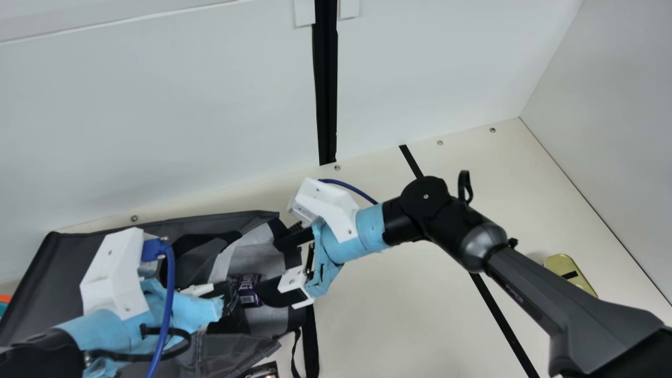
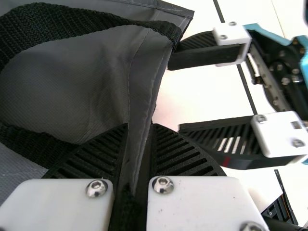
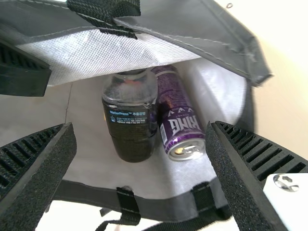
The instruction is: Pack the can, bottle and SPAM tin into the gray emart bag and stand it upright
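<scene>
Left tool [image 1: 229,298], toward the lower left in the main view, is clamped on an edge of the gray bag [image 1: 62,265]; right tool [image 1: 265,265], lower centre, has its fingers wide apart at the bag's mouth; inside lie a dark bottle [image 3: 129,118] and, just beside it, a purple can [image 1: 245,289]; the SPAM tin [image 1: 559,262] sits outside on the worktop [image 1: 394,315], lower right.

White wall [image 1: 157,121], 1 black strip [image 1: 326,94] (running upright).

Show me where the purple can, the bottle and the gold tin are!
Purple can [image 3: 179,111]: right wrist view, on its printed side.
Bottle [image 3: 128,117]: right wrist view, on its label.
Gold tin [image 1: 563,263]: main view, on its gold face.
</scene>
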`<action>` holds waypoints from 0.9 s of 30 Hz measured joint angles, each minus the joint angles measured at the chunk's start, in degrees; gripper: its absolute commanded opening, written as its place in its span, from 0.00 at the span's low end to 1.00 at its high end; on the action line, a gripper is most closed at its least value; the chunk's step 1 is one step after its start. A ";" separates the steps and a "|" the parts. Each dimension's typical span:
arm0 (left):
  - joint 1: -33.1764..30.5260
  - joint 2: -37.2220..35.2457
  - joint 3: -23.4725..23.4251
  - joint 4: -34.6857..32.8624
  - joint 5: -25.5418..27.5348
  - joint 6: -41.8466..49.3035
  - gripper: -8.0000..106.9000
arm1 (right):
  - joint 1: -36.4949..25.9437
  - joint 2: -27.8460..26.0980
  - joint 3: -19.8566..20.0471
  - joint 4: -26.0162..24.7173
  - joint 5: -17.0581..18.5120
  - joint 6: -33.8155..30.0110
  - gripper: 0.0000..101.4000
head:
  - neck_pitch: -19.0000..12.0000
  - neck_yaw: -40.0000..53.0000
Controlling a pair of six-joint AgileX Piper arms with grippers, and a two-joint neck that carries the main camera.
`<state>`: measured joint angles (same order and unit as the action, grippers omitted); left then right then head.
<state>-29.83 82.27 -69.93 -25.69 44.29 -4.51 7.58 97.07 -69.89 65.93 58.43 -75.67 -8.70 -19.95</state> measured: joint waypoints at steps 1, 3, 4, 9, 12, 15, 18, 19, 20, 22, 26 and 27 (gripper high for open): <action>0.00 0.00 0.00 0.00 0.00 0.00 0.00 | -0.30 -0.66 0.36 -0.25 -0.27 0.23 0.94 | 0.00 0.00; 0.00 0.00 0.00 0.00 0.00 0.00 0.00 | -0.77 -1.82 1.03 -0.88 -0.97 0.62 0.94 | 0.00 0.00; 0.00 0.00 0.00 0.00 0.00 0.00 0.00 | -1.03 -2.50 1.45 -1.00 -1.39 0.93 0.94 | 0.00 0.00; 0.00 0.00 0.00 0.00 0.00 0.00 0.00 | -2.20 -5.92 3.23 -2.47 -2.90 2.72 0.94 | 0.09 0.09; 0.00 0.00 0.00 0.00 0.00 0.00 0.00 | -3.02 -7.97 4.19 -3.41 -4.01 3.83 0.94 | 0.09 0.00; 0.00 0.00 0.00 0.00 0.00 0.00 0.00 | -3.89 -10.05 5.08 -4.46 -5.16 5.23 0.94 | 0.00 0.00; 0.00 0.00 0.00 0.00 0.00 0.00 0.00 | -4.88 -12.10 5.91 -5.87 -6.17 6.88 0.94 | 0.09 0.00; 0.00 0.00 0.00 0.00 0.00 0.00 0.00 | -5.25 -12.79 6.09 -6.44 -6.49 7.57 0.94 | 0.00 0.00; 0.00 0.00 0.00 0.00 0.00 0.00 0.00 | -5.65 -13.51 6.34 -6.76 -6.96 8.05 0.94 | 0.00 0.00; 0.00 0.00 0.00 0.00 0.00 0.00 0.00 | -6.45 -14.93 6.74 -7.52 -7.56 9.25 0.94 | 0.00 0.00; 0.00 0.00 0.00 0.00 0.00 0.00 0.00 | -8.18 -17.55 7.40 -9.76 -8.31 11.44 0.94 | 0.00 0.00; 0.00 0.00 0.00 0.00 0.00 0.00 0.00 | -8.54 -18.03 7.51 -10.11 -8.53 12.03 0.94 | 0.00 0.00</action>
<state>-29.83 82.27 -69.93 -25.69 44.29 -4.51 -0.97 79.04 -62.38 55.81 49.90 -63.64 -8.70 -19.95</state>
